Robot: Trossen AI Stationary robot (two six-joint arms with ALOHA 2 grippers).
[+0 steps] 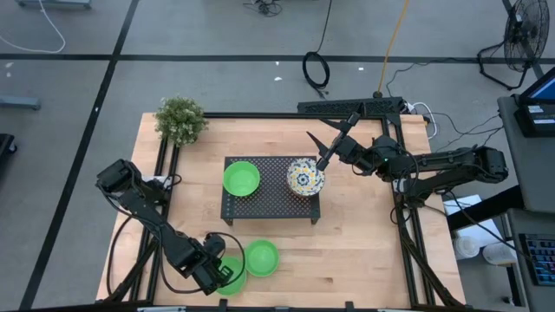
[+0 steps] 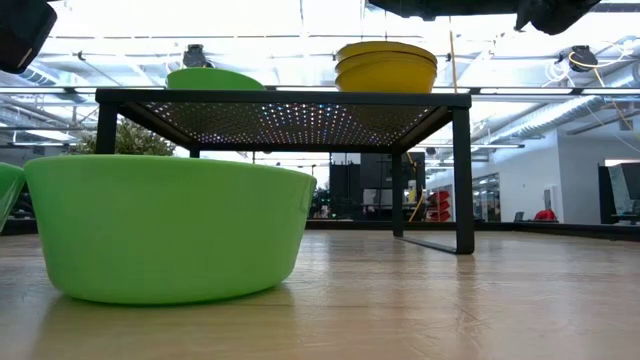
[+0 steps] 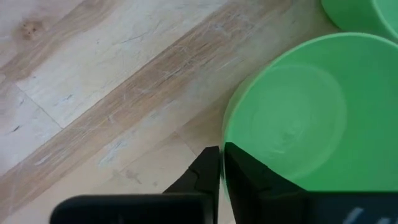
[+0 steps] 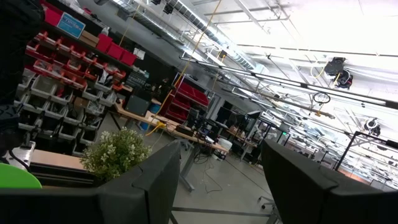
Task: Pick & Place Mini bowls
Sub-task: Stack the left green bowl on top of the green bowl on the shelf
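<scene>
Two green mini bowls sit near the table's front edge: one (image 1: 261, 257) rests on its base on the wood, and the other (image 1: 232, 276) is just left of it, with my left gripper (image 1: 219, 274) shut on it, pointing down. A third green bowl (image 1: 241, 178) and a floral bowl stack (image 1: 305, 177) stand on the black rack (image 1: 269, 204). My right gripper (image 1: 334, 130) hangs open above the rack's far right, tipped upward, with nothing between its fingers (image 4: 155, 180). My left gripper has the green bowl's rim (image 3: 225, 155) between its two fingers, one finger (image 3: 255, 180) inside the bowl and one (image 3: 202, 174) outside. The fingers come from above, pointing down. The bowl stays mouth up; whether its base rests on the table I cannot tell.
A small potted plant (image 1: 180, 119) stands at the far left corner. The rack (image 2: 285, 100) stands on legs mid-table with room beneath it. Bare wood lies to the right of the rack and along the front right (image 1: 355, 260).
</scene>
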